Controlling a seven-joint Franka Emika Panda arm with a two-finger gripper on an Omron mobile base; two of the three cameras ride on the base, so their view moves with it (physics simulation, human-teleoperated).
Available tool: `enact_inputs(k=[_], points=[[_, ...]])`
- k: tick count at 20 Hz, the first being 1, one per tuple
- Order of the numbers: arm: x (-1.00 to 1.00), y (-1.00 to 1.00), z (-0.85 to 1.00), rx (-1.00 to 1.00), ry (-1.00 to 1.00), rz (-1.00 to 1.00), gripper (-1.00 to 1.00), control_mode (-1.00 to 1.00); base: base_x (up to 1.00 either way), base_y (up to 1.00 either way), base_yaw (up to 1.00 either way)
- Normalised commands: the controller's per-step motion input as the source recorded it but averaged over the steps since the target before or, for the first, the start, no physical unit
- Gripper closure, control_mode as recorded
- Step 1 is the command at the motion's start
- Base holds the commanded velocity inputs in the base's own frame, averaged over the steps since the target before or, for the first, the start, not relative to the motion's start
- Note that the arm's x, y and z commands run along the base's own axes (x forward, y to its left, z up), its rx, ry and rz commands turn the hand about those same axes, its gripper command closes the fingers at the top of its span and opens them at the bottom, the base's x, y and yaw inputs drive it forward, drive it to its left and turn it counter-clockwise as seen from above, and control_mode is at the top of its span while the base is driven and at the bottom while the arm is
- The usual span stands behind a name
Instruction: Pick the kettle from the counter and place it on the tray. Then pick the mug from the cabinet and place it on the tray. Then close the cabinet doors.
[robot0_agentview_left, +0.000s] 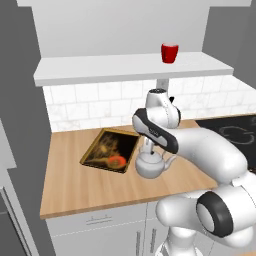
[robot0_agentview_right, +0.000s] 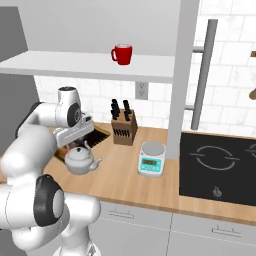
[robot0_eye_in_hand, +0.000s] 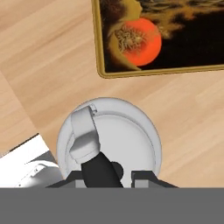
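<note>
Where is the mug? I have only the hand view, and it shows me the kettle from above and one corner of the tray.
Observer: The mug stands on the white cabinet shelf, high above the counter.
Operator: Is the kettle upright?
Observer: Yes. The kettle stands upright on the counter, and its spout points away from the tray.
Operator: What is on the kettle's far side from the tray?
Observer: A knife block and a small kitchen scale, both apart from the kettle.
</note>
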Motion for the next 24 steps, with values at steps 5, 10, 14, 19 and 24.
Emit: enact_inputs(k=[5, 10, 14, 19, 24], points=[[0.0, 0.32, 0.2, 0.0, 0.0, 0.0, 1.0, -1.0, 0.0, 0.0, 0.0], [0.0, 0.02, 0.0, 0.0, 0.0, 0.0, 1.0, -1.0, 0.0, 0.0, 0.0], [0.13, 0.26, 0.0, 0.0, 0.0, 0.0, 1.0, -1.0, 0.0, 0.0, 0.0], [0.2, 0.34, 0.04, 0.0, 0.0, -0.02, 1.0, -1.0, 0.0, 0.0, 0.0], [0.3, 0.28, 0.01, 0.0, -0.02, -0.08, 1.0, -1.0, 0.0, 0.0, 0.0]])
